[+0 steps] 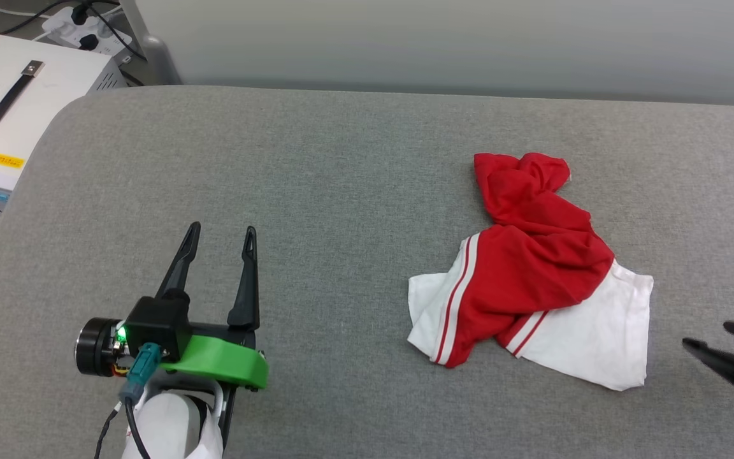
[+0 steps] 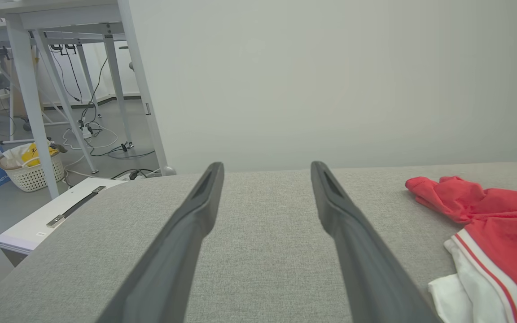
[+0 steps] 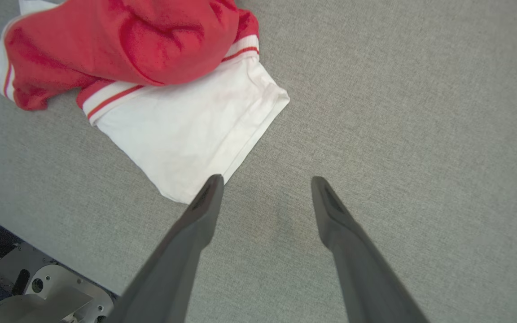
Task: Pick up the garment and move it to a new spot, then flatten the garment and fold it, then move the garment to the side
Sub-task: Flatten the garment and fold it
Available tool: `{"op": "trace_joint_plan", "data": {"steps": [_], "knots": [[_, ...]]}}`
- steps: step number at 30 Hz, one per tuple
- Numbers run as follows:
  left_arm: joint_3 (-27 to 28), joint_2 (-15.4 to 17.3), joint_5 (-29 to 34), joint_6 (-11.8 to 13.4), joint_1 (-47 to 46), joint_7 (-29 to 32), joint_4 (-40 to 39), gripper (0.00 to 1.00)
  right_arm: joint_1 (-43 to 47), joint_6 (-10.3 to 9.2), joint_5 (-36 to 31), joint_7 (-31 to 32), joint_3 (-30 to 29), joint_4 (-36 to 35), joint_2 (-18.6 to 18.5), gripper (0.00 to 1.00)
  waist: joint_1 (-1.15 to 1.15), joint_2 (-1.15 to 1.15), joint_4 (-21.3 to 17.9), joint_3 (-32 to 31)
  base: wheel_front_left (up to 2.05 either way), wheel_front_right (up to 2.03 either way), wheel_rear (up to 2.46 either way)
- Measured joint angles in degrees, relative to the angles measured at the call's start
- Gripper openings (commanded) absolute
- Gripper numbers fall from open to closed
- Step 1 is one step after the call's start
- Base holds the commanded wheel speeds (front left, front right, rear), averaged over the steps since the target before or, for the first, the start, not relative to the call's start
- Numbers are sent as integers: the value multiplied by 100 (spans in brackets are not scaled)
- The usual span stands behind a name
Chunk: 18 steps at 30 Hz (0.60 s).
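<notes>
The garment [image 1: 532, 268] lies crumpled on the grey desk [image 1: 341, 159]. Its long axis runs away from me, white sleeves nearest. My right claw [image 3: 265, 179] hangs spread and empty just beside the near white corner, one fingertip perhaps over the hem. My left claw [image 1: 222, 227], also spread and empty, is well apart on the garment's other side, where the bare desk is widest.

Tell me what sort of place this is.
Probably a robotics lab or workshop, not a home: a grey fabric-covered worktable, a white equipment case beside it, and metal-legged benches with loose cables on the floor behind.
</notes>
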Motion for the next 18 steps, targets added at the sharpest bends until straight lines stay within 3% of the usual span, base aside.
{"op": "trace_joint_plan", "data": {"steps": [6,13,17,18], "knots": [[-19,-26,0,-11,-3,0,1,100,200,0,-60,464,-70,149,716,100,0,0,110,110,0,0,0],[-70,-49,0,-31,-27,0,38,100,37,-1,-491,277,130,1227,1446,100,0,0,251,265,0,0,0],[-97,-58,0,-30,-50,0,55,100,16,-2,-512,-22,256,1534,1522,100,0,0,319,301,0,0,0],[-96,-59,0,-30,-52,1,59,100,17,-2,-497,-148,269,1577,1524,39,0,0,325,298,0,0,0]]}}
